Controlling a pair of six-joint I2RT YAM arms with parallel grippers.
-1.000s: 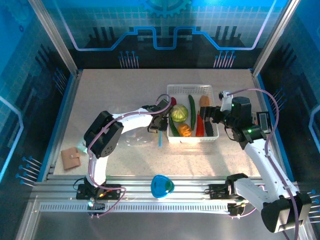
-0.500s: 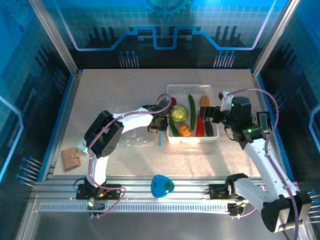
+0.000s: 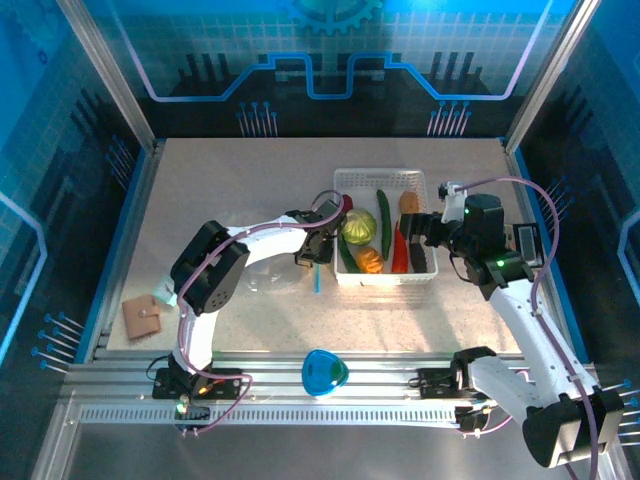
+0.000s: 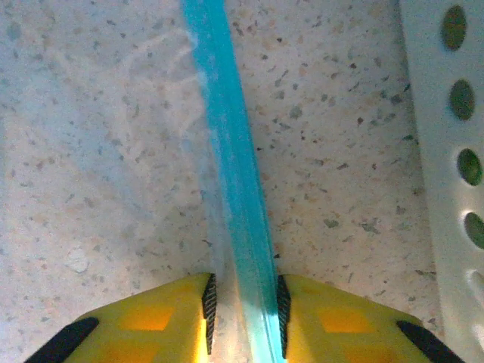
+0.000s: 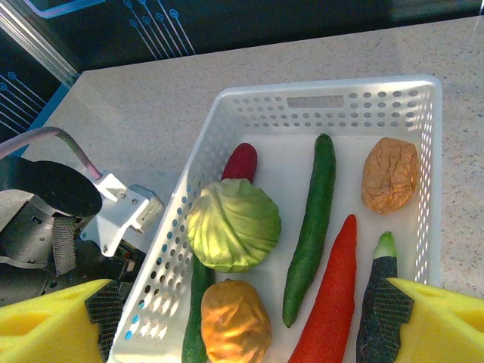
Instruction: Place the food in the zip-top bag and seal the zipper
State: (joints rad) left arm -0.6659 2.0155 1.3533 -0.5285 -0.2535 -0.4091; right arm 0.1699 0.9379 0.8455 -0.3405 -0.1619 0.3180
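With the food (image 5: 233, 224) all in the basket (image 5: 325, 94), right of the zip-top bag (image 3: 268, 280), left fingers (image 4: 206, 306) straddle the zipper (image 4: 236, 189) and right fingers (image 5: 435, 321) hang spread above, so loading seems unstarted; the next move calls for opening the mouth.

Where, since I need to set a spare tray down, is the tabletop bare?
Widest bare tabletop lies beyond the left arm, between the table's left edge and the white basket. A narrower strip runs between the basket and the front rail. It is crowded left of the basket: zip-top bag, and left fingers partly open around its zipper.
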